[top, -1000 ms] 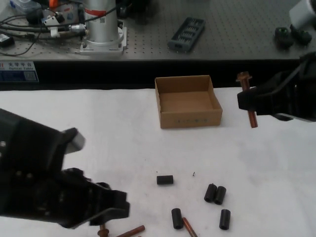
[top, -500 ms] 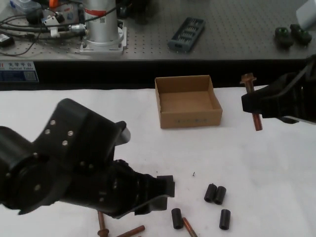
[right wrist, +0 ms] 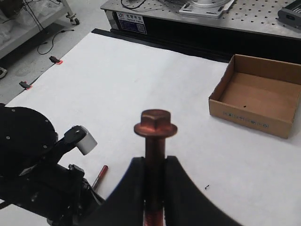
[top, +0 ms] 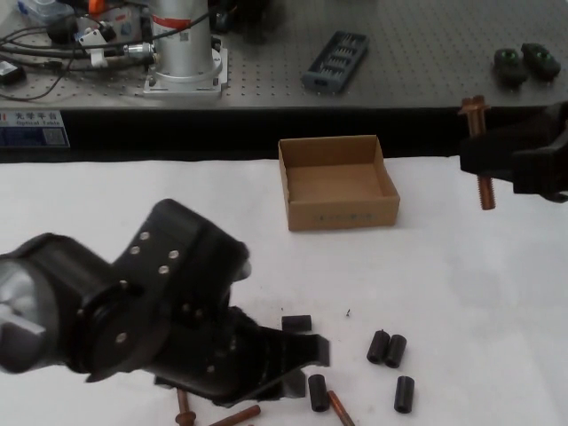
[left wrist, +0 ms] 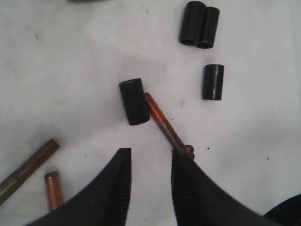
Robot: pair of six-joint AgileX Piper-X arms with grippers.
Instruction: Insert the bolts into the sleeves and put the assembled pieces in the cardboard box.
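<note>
Left wrist view: holds left tool [left wrist: 150,155], jaws apart and empty, near a black sleeve [left wrist: 134,101] lying against a loose bolt [left wrist: 164,125]. Grips second bolt [right wrist: 155,125] upright in right tool [right wrist: 154,162], off to one side of the cardboard box [top: 342,213], which is empty, so nothing assembled yet. Leaves other sleeves [left wrist: 199,24] scattered on white surface [top: 461,293]; perforated bench [top: 426,53] with cables [top: 44,40] behind.

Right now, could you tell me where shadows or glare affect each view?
High view: even light on the white sheet, a bright sheen on the metal column. Left wrist view: the black sleeve casts only a faint, soft shadow. Right wrist view: the copper bolt in the right pincer shows a mild gleam.
</note>
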